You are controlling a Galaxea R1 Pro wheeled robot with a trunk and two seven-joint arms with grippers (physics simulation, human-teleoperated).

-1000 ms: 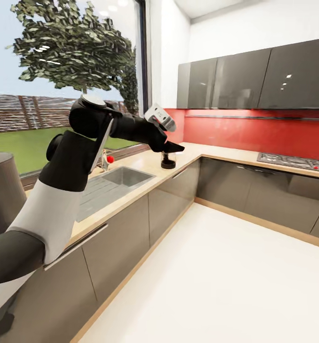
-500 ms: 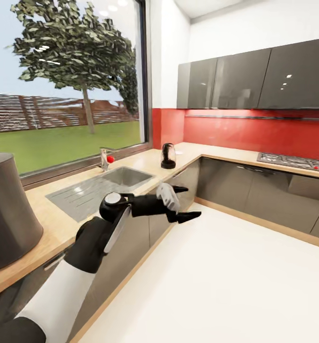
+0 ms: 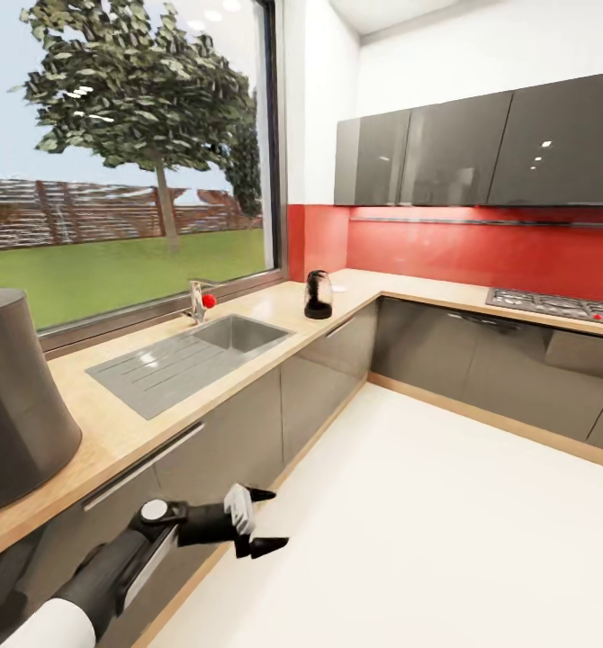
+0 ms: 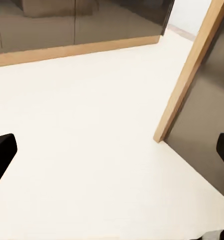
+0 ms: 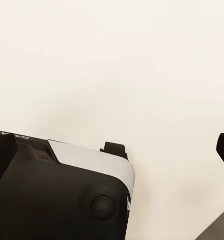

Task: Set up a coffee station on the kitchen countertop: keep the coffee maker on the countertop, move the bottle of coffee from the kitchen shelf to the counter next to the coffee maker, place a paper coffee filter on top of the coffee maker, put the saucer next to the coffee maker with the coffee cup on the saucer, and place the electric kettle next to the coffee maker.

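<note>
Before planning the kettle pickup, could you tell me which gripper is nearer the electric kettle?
Left, as far as shown. The left gripper hangs open, low by the cabinet fronts, far short of the electric kettle on the kitchen countertop. The right gripper's position relative to it cannot be judged.

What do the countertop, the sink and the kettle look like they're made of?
The countertop looks like light wood or wood-look laminate: pale tan, faint grain, matte. The sink looks like brushed steel: grey, dull sheen, ribbed drainer. The kettle seems dark translucent glass on a black base, probably plastic; it is too small to be sure.
</note>
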